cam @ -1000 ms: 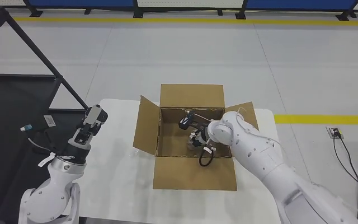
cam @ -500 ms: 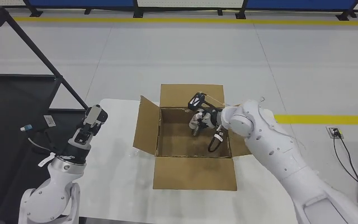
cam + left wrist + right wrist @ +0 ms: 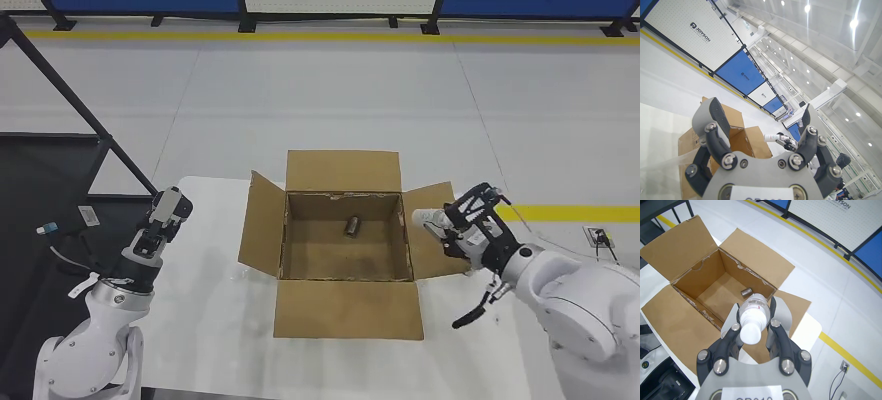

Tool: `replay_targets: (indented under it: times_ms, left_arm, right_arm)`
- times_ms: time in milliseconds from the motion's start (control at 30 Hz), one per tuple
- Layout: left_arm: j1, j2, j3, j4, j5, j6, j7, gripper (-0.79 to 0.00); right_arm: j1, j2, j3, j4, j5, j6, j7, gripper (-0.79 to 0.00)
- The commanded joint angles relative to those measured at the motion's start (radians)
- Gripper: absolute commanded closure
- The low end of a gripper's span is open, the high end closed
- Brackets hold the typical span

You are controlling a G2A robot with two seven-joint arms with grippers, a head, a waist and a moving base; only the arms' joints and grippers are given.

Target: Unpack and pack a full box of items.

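Observation:
An open cardboard box (image 3: pixel 343 170) stands in the middle of the white table (image 3: pixel 200 310). A small metal cylinder (image 3: pixel 351 227) lies on the box floor near the back wall, also seen as the cylinder (image 3: pixel 746 292) in the right wrist view. My right gripper (image 3: pixel 442 222) hangs over the box's right flap, shut on a white bottle (image 3: pixel 754 311) with a white cap; the bottle (image 3: pixel 771 137) lies roughly level in the grip. My left gripper (image 3: pixel 761 106) is open and holds nothing, tilted upward at the table's left side (image 3: pixel 172 205), apart from the box (image 3: pixel 738 121).
The box's four flaps are folded outward. Bare white table lies left of and in front of the box. A black frame and dark equipment stand off the table's left edge (image 3: pixel 60 180). Yellow floor lines run beyond the table.
My right gripper rose out of the box with the white bottle and swung right, past the right wall to above the right flap. The left arm stayed still.

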Motion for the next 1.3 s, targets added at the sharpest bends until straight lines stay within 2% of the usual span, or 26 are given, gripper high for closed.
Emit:
replay_targets:
  times_ms: [0,300,467,700,867,1200,1267]
  left_arm:
    - [0.000,0.000,0.000,0.000,0.000,0.000,0.000,-0.785]
    - [0.000,0.000,0.000,0.000,0.000,0.000,0.000,-0.785]
    - [0.000,0.000,0.000,0.000,0.000,0.000,0.000,-0.785]
    - [0.000,0.000,0.000,0.000,0.000,0.000,0.000,-0.785]
    - [0.000,0.000,0.000,0.000,0.000,0.000,0.000,-0.785]
    - [0.000,0.000,0.000,0.000,0.000,0.000,0.000,-0.785]
    - [0.000,0.000,0.000,0.000,0.000,0.000,0.000,-0.785]
  right_arm:
    - [-0.080,0.005,0.083,-0.050,0.006,0.017,-0.012,0.000]
    - [-0.358,0.010,0.338,-0.112,0.074,0.067,-0.063,0.000]
    - [-0.443,0.012,0.362,-0.057,0.098,0.046,-0.040,0.000]
    - [-0.369,0.019,0.252,0.149,0.062,0.033,0.004,0.000]
    - [-0.283,0.023,0.146,0.261,-0.057,0.021,0.026,0.000]
    - [-0.150,0.025,0.053,0.427,-0.084,0.022,0.047,0.000]
    - [-0.133,0.026,0.042,0.450,-0.084,0.015,0.049,-0.206]
